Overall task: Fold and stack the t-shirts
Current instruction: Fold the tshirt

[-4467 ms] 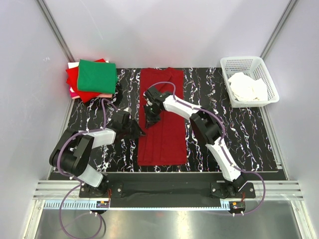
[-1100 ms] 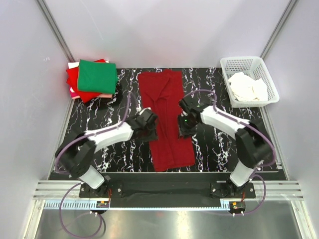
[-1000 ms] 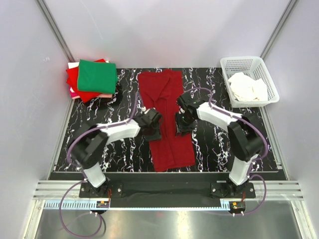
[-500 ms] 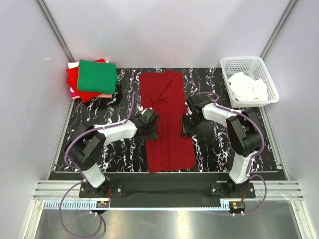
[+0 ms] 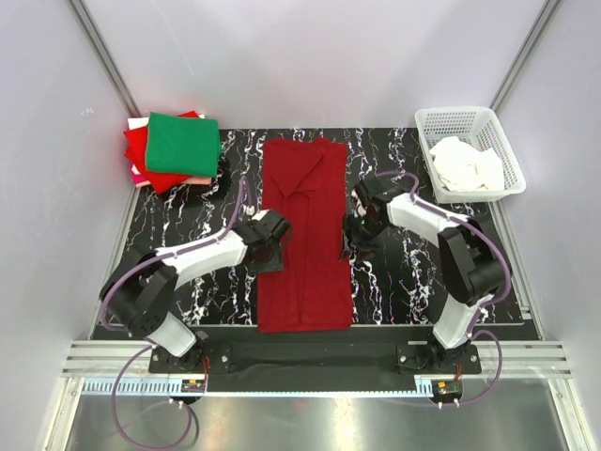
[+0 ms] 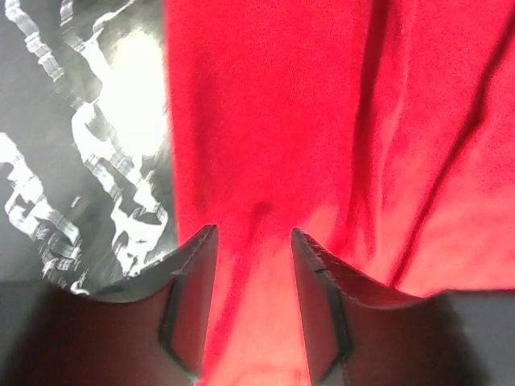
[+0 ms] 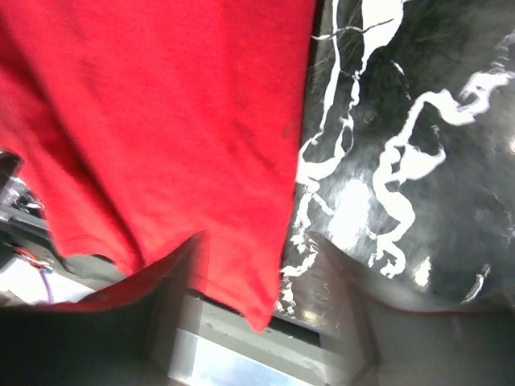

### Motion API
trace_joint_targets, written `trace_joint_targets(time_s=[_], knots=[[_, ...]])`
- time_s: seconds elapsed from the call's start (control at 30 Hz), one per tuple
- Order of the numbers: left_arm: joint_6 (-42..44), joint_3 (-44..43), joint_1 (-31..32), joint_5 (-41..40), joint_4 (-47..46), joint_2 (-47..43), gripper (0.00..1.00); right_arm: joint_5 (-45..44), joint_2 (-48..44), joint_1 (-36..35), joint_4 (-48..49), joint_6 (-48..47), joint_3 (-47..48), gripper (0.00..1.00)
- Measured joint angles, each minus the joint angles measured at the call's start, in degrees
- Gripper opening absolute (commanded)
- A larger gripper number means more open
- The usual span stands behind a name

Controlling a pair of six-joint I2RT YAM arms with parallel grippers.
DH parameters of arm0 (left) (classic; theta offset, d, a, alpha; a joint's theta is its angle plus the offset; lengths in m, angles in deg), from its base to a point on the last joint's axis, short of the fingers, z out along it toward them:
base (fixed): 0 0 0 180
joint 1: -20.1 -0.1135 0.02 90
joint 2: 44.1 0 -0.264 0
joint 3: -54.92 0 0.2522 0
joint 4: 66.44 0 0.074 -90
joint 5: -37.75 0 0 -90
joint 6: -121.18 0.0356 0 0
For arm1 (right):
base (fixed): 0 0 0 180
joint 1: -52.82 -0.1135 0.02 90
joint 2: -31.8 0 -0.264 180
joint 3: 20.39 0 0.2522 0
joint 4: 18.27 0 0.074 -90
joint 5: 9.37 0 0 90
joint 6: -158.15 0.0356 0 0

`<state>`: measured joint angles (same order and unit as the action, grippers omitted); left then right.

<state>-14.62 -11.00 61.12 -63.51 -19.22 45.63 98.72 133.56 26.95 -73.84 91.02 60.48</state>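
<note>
A dark crimson t-shirt point(image 5: 305, 244) lies as a long folded strip down the middle of the black marbled table point(image 5: 423, 282), collar end at the back. My left gripper point(image 5: 268, 249) sits low at its left edge, jaws open, the red cloth point(image 6: 322, 121) lying flat under and between the fingers point(image 6: 197, 269). At the strip's right edge my right gripper point(image 5: 349, 240) stands open wide, straddling the cloth's border point(image 7: 201, 121) without pinching it. Folded t-shirts are stacked at the back left, a green one point(image 5: 181, 143) on top of a bright red one point(image 5: 139, 150), with a pale pink edge point(image 5: 195, 179) showing.
A white lattice basket point(image 5: 451, 114) holding white cloth point(image 5: 467, 167) stands at the back right corner. White walls close in the table on three sides. The metal rail with the arm bases runs along the near edge point(image 5: 310, 357).
Both grippers have opened and let go of the crimson shirt's edges. The strip, skewed a second ago, now lies straight and flat. The arms drew slightly outward.
</note>
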Motion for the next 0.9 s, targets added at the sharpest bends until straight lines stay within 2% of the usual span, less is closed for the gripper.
trace_joint_targets(time_s=[0.03,0.07,0.23,0.33,0.43,0.53,0.6,0.87,0.9], knots=[[-0.1,0.3,0.1,0.0,1.0,-1.8,0.57,-0.2,-0.7,0.0,-0.4,0.2,0.3,0.97],[-0.2,0.8,0.2,-0.1,1.7,-4.2,0.61,-0.7,-2.1,0.0,-0.9,-0.2,0.7,1.00],[-1.8,4.5,1.3,0.1,2.9,-19.4,0.65,-1.0,-12.9,0.0,-0.5,0.0,-3.0,1.00],[-3.8,9.6,2.0,0.7,2.8,-26.5,0.65,0.6,-21.7,0.0,1.9,1.7,-11.8,1.00],[-6.4,15.5,3.1,1.5,3.7,-29.1,0.64,3.0,-29.5,0.0,3.4,4.3,-21.8,0.99],[-9.9,20.8,6.5,2.2,5.0,-30.7,0.63,6.2,-35.2,-0.1,4.6,7.1,-29.4,0.91],[-12.7,23.2,9.4,2.3,6.2,-32.7,0.63,7.4,-36.7,-0.9,5.6,8.9,-32.3,0.78],[-21.6,27.4,17.4,1.9,6.6,-37.1,0.63,8.3,-35.0,-11.1,11.8,16.5,-37.7,0.57],[-22.4,28.1,17.9,1.9,6.5,-37.1,0.63,8.1,-34.7,-11.7,12.1,17.3,-37.8,0.52]])
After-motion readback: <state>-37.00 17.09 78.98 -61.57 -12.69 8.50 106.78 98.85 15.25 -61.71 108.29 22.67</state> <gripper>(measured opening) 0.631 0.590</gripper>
